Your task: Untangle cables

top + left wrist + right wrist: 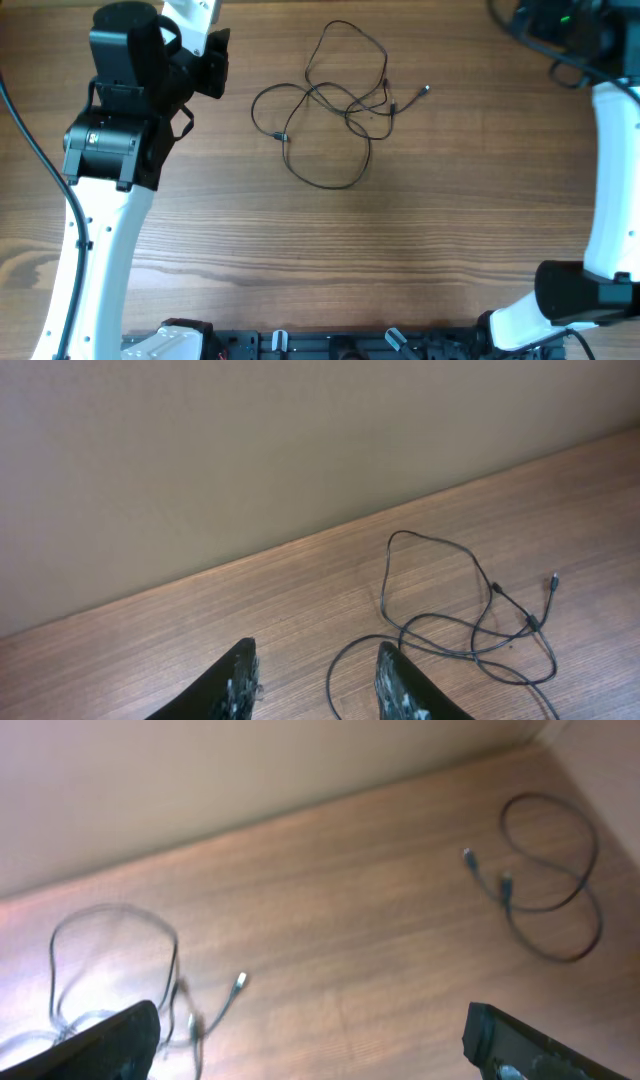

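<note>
Left claw (316,690): jaws partly apart, nothing between them. It is raised off the bench (420,250) and clear of all wire. The nearest loop of the cables (470,632) lies just beyond its right-hand finger (400,685), not touching.

Right claw (320,1055): jaws spread wide and empty, held above the bench.

The cables (348,103) lie flat on the bench toward its far edge, between the two arms and nearer the left one. They form one loose tangle: several thin black loops cross at the middle, and one plug end (427,89) sticks out on the right side.

The right wrist view shows that tangle (110,970) at lower left. A separate looped cord (550,895) lies well apart from it at the far right, near the wall (250,770). Blur hides its plug detail.
</note>
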Controlling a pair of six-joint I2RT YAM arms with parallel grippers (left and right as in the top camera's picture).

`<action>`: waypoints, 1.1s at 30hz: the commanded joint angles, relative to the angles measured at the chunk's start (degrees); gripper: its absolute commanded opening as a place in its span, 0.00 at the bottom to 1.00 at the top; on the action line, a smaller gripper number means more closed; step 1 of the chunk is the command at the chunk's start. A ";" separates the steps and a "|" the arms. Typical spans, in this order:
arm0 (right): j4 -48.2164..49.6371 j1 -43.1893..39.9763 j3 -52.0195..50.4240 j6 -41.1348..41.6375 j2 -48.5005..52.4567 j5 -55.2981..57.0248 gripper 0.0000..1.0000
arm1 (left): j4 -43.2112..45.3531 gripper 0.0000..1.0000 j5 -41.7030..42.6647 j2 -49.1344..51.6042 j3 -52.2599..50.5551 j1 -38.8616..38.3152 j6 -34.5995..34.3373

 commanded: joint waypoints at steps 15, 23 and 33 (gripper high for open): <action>-5.99 14.78 0.39 6.38 -1.53 7.02 1.00 | 0.11 0.42 -10.43 -0.85 -0.26 0.44 -8.50; -5.79 21.22 0.39 4.66 -0.33 6.56 1.00 | 1.22 0.44 -10.43 -0.83 -0.26 0.55 -10.14; -5.77 22.95 0.35 6.47 4.20 -0.28 1.00 | 1.27 0.46 -10.43 -0.22 -0.26 0.55 -10.38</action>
